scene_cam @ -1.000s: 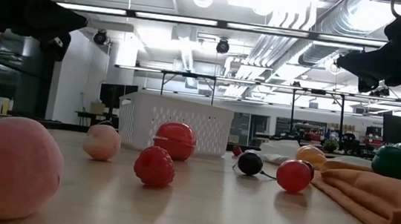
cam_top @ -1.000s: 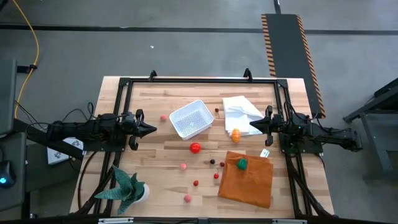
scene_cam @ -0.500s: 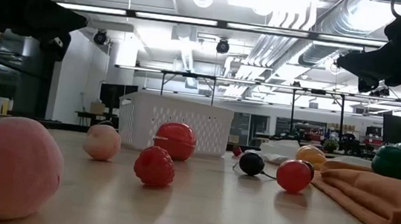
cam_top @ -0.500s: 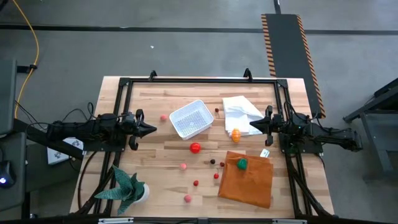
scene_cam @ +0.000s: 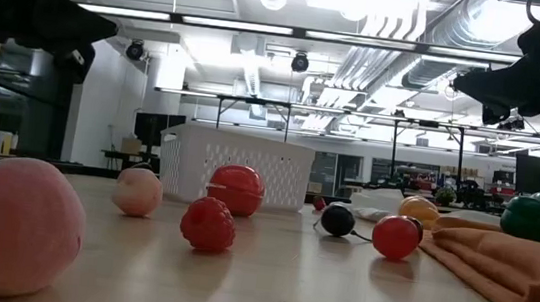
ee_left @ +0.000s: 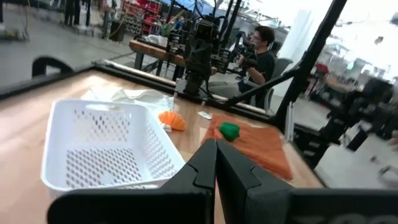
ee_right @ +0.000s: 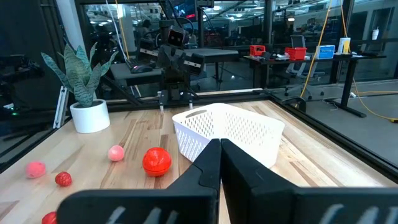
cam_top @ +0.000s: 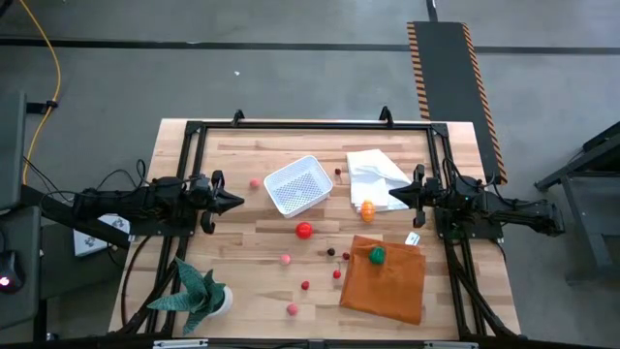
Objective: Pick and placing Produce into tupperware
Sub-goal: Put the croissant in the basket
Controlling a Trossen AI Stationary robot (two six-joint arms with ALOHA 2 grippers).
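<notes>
1. Left tool (cam_top: pixel 235 202) hovers over the counter (cam_top: pixel 242 291) at its 9 o'clock edge, fingers pressed together, holding nothing; the left wrist view shows the two tips meeting.
2. Right tool (cam_top: pixel 395 193) hovers at the 3 o'clock edge over a corner of the white cloth (cam_top: pixel 373 173), fingers likewise closed and empty.
3. Tupperware (cam_top: pixel 298 184) sits tilted at about 12 o'clock of the counter's centre; it appears empty in the high and left wrist views.
4. No produce is in the tub. The large red ball (cam_top: pixel 304 231) lies just at 6 o'clock of the tub. A pink ball (cam_top: pixel 255 182) lies near the tub at its 9 o'clock. The orange piece (cam_top: pixel 367 206) touches the white cloth's edge. The green piece (cam_top: pixel 376 255) rests on the orange cloth (cam_top: pixel 384 278). Smaller red and dark balls are scattered toward 6 o'clock, and one pink ball (cam_top: pixel 292 309) is near the front edge.
5. Judgement: the task has not begun; a first pick needs a tool opened before descent.
6. Risks:
   - Round balls may roll away if a fingertip nudges them off-centre.
   - A grasp on the green piece could pinch the orange cloth and drag it.
   - The light tub could slide if a tool clips its rim during release.
   - The potted plant (cam_top: pixel 201 291) stands near the left arm's 6 o'clock reach.
</notes>
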